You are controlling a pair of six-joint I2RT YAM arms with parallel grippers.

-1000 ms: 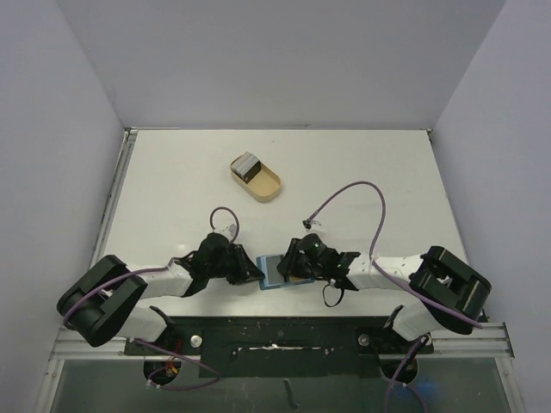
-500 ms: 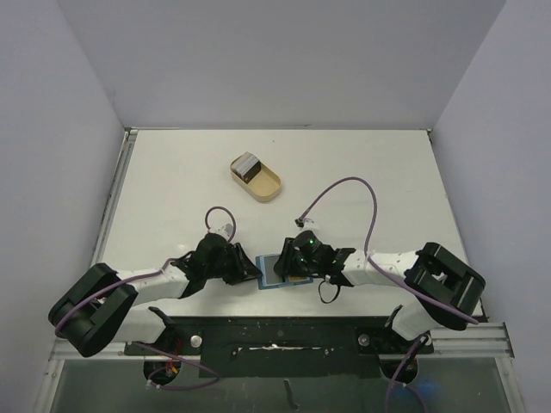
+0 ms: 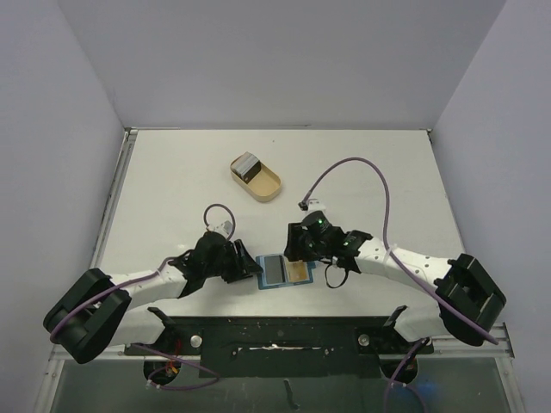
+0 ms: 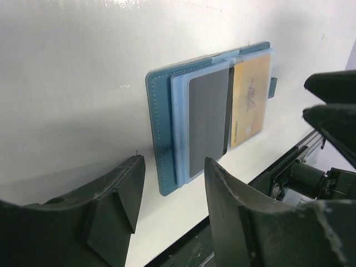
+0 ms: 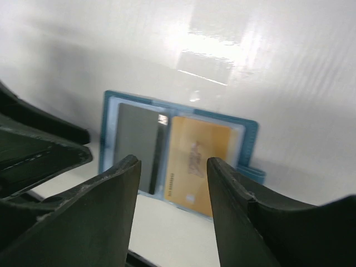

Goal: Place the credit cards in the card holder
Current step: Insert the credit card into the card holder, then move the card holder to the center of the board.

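LEFT ARM: stretching low along the near table edge, left gripper [image 3: 251, 268] standing spread just left of the card holder [image 3: 285, 272] (not touching) | RIGHT ARM: reaching in, right gripper [image 3: 297, 251] hovering spread above it | HOLDER: lying open, showing grey card [image 3: 275, 270] and tan-orange card [image 3: 299, 271] | WRITING: script on tan-orange card showing too blurred to read

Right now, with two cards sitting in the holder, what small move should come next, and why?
Probably lift the right gripper clear and head for the tray, where a stack of cards waits. It and the left gripper stand open, empty, and the card holder lies open with a grey card and a tan card already in it.
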